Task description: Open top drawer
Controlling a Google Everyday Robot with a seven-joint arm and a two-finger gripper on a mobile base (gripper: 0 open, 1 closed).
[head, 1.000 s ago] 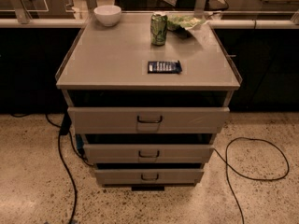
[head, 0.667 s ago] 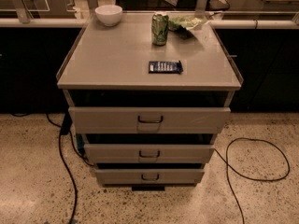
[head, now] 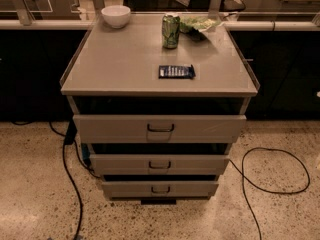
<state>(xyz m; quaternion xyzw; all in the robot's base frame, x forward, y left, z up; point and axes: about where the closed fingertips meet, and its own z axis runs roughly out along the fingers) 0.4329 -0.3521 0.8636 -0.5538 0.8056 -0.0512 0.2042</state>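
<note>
The top drawer (head: 115, 128) is the widest and tallest of three grey-beige drawers in a low cabinet. Its flat front bears a small dark loop handle (head: 160, 129) at the centre. A dark gap runs between its front and the cabinet top, and the front stands slightly forward of the frame. Below it sit the narrower middle drawer (head: 120, 164) and bottom drawer (head: 125, 188). The gripper and arm are out of view, but for the fingertips at the right edge.
On the cabinet top (head: 115, 69) lie a dark blue snack packet (head: 176, 71), a green can (head: 171, 31), a white bowl (head: 116, 16) and a green bag (head: 200, 23). Black cables (head: 270, 184) lie on the speckled floor at both sides. A dark counter runs behind.
The view has not shifted, so the cabinet sits in the same place in the picture. The drawers and objects have not moved.
</note>
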